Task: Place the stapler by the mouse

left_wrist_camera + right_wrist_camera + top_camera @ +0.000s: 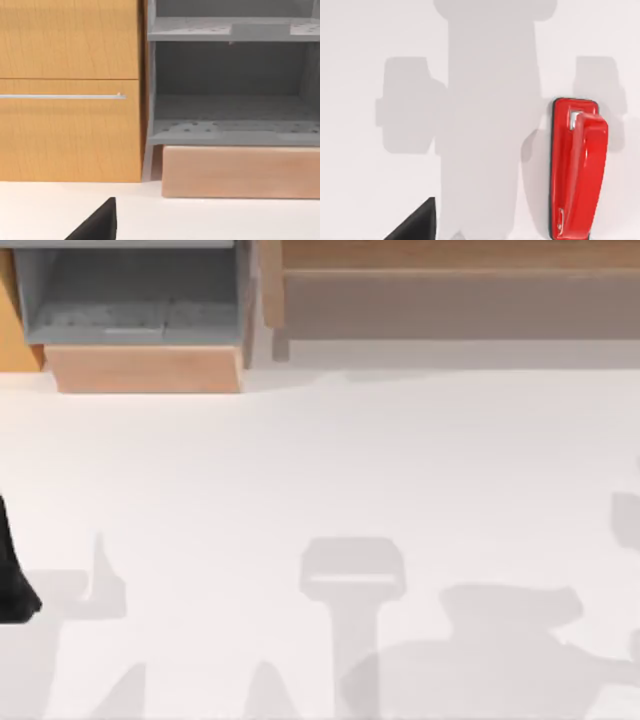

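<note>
My right wrist view looks down on the red stapler (577,170), lying flat on the white table (370,190) under a broad shadow. A dark tip of my right gripper (415,225) shows there, and I cannot tell its state. My left arm (12,580) sits at the table's left edge, facing a wooden cabinet (70,90) and grey shelf unit (232,80); its gripper's state I cannot tell.
</note>
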Available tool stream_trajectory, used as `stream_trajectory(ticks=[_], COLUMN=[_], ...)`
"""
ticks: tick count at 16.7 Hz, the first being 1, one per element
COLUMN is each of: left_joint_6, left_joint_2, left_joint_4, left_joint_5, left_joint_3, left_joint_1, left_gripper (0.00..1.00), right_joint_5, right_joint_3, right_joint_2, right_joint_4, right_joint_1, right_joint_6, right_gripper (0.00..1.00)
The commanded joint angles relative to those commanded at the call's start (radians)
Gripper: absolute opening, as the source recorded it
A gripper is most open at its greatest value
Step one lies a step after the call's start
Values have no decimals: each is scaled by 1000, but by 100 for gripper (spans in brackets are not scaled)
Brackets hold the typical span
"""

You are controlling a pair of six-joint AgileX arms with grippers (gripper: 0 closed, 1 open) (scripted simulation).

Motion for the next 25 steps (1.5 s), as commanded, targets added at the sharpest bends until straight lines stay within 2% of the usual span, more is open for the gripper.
stream_trajectory(ticks=[5,10,16,22,25], left_joint_6=[0,0,0,0,0], left_joint_2=[0,0,0,0,0], left_joint_4=[0,0,0,0,0], left_joint_5=[0,0,0,0,0], left_joint_3=[0,0,0,0,0], left_joint_1=[0,0,0,0,0], left_gripper=[100,100,100,100,100], right_joint_5=[2,2,2,3,3], right_joint_3=[272,407,407,316,305], right_joint_2=[433,633,640,714,725], right_joint_4=[-217,-324,-323,-154,-137], right_joint_1=[-63,-92,-89,-91,-92], right_joint_6=[-13,-20,-19,-18,-18], right_gripper=[100,100,100,100,100])
